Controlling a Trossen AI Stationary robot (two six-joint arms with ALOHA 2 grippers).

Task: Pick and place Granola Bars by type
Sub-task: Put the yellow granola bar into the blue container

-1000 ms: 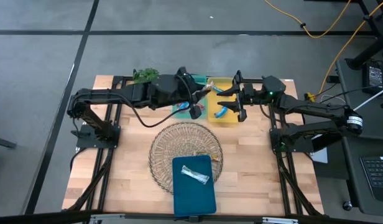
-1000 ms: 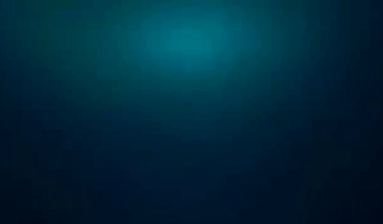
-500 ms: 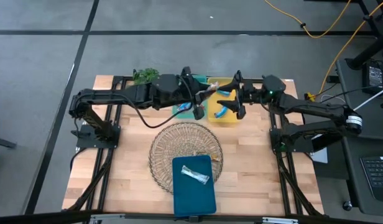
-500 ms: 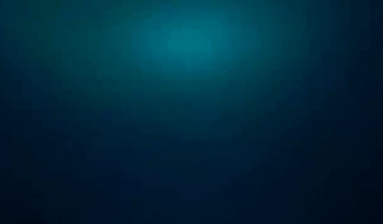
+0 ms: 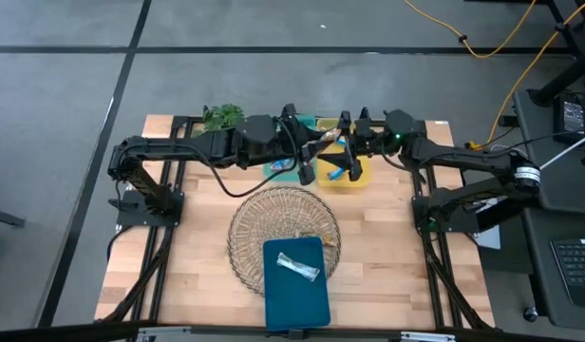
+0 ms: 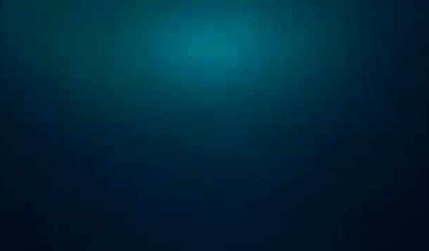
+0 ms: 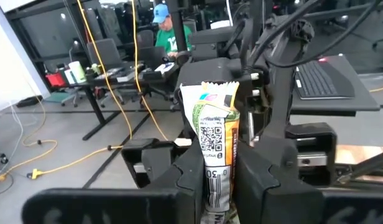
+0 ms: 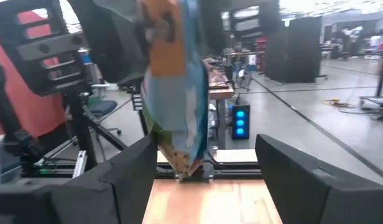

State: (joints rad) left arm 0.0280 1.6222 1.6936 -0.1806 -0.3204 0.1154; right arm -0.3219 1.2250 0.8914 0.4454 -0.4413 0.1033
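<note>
My left gripper (image 5: 310, 144) reaches level from the table's left over the far trays and is shut on a granola bar (image 7: 217, 134) in an orange and white wrapper with a printed code. The bar (image 5: 324, 141) sticks out toward my right gripper (image 5: 348, 144). That gripper comes level from the right and is open, its fingers on either side of the bar's free end (image 8: 174, 81) without touching it. A silvery white bar (image 5: 299, 268) lies on the dark blue tray (image 5: 297, 299). Blue bars (image 5: 336, 174) lie in the yellow tray (image 5: 355, 180). The low view shows only dark teal. My left gripper pinches the bar's near end (image 7: 216, 183) between its two fingers, which come level from the table's left. The rest of the bar runs on past the fingertips in line with them. It is lifted clear, above the green and yellow trays.
A round wire basket (image 5: 264, 223) sits mid-table with the dark blue tray partly over its near side. A green tray (image 5: 276, 168) lies under my left arm beside the yellow one. A small green plant (image 5: 222, 116) stands at the far left.
My right gripper has moved toward the table's left, up to the bar held by my left gripper, so its fingers now stand around the bar's free end. The bar stays lifted in my left gripper.
</note>
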